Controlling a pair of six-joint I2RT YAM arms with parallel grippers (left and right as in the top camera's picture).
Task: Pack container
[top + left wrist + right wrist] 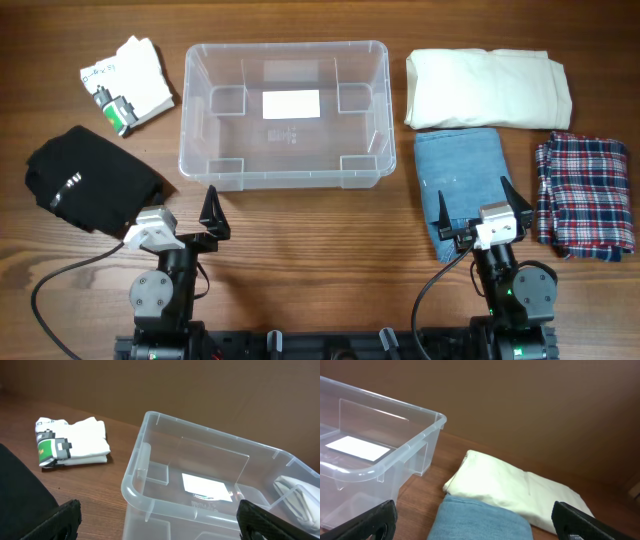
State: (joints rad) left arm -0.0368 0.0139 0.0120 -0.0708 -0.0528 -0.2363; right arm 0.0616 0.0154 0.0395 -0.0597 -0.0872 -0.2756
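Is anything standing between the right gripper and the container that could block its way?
Nothing visible does. The right gripper is open over the folded blue garment; between it and the container there is only bare table.

Lab-style robot bench, by the look of it. You have a wood-grain table [320, 230] with the left arm [160, 290] and right arm [515, 285] fixed to a black rail [330, 345] at the near edge. A cable [36, 295] loops beside each arm. A plain brown wall [520, 400] stands behind. Folded clothes are staged around a clear bin [283, 110]: cream cloth [487, 88], denim [462, 185], plaid [585, 195], black garment [90, 180], white shirt [128, 85].
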